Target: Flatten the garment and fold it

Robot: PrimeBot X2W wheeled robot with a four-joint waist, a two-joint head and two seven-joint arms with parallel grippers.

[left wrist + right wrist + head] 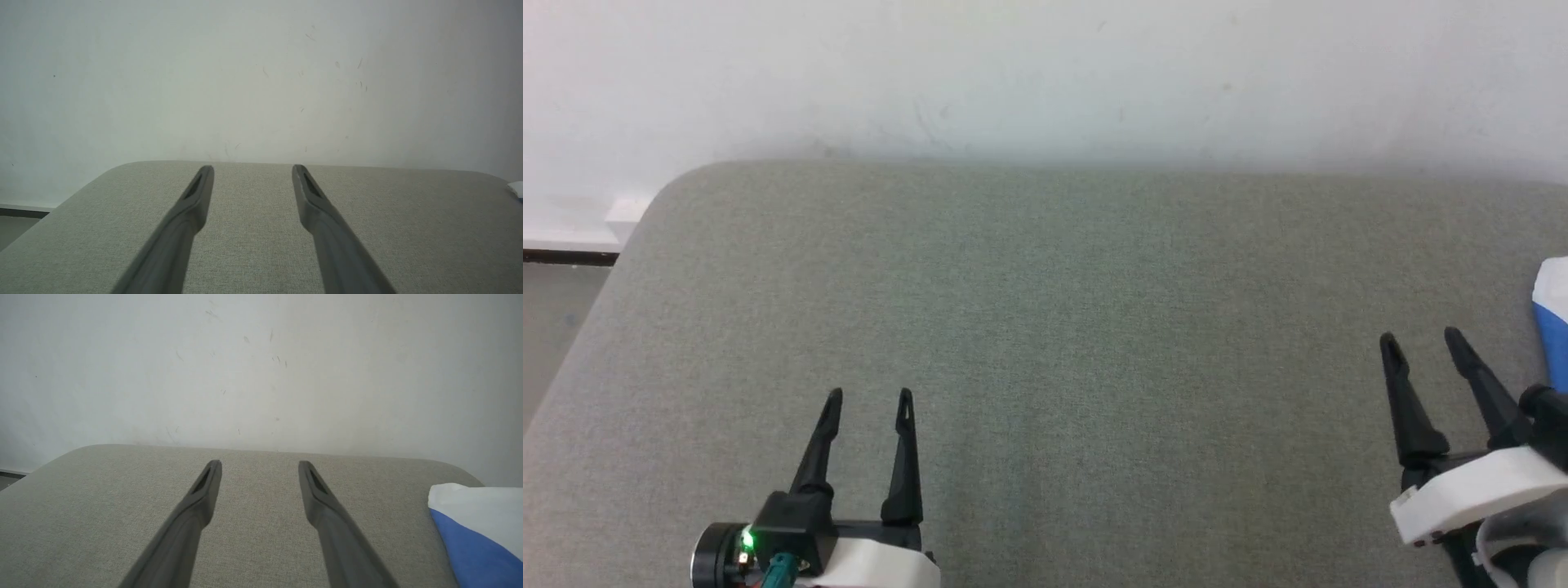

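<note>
The garment (1553, 318) lies at the right edge of the worktop (1045, 327), just beside the right end effector (1420, 336) and well apart from the left end effector (870, 396). Only a corner of it is in sight. It is soft cloth, with a white part toward the far edge and a royal-blue part toward the near edge, and the 2 colours meet along a slanted line. From the right wrist (478, 522) the white part shows a rounded, slightly puffed outline with the blue below it. The rest runs out of sight, so I cannot tell its long axis or which way it points, and I can read no lettering on the part I can see.

The worktop is covered in a grey-green woven fabric with a fine, even grain. It is flat, with broadly rounded far corners, and its far edge sits against a matt white wall (1045, 73) that carries a few faint scuffs.

Both end effectors hover over the near part of the worktop, released, each with its 2 long dark tapering fingers spread apart and nothing between them. The left one (253, 168) points straight toward the far edge. The right one (260, 462) leans slightly toward the far left corner. Each finger has a slim slot near its tip. A small green light (746, 539) glows on the left wrist.
</note>
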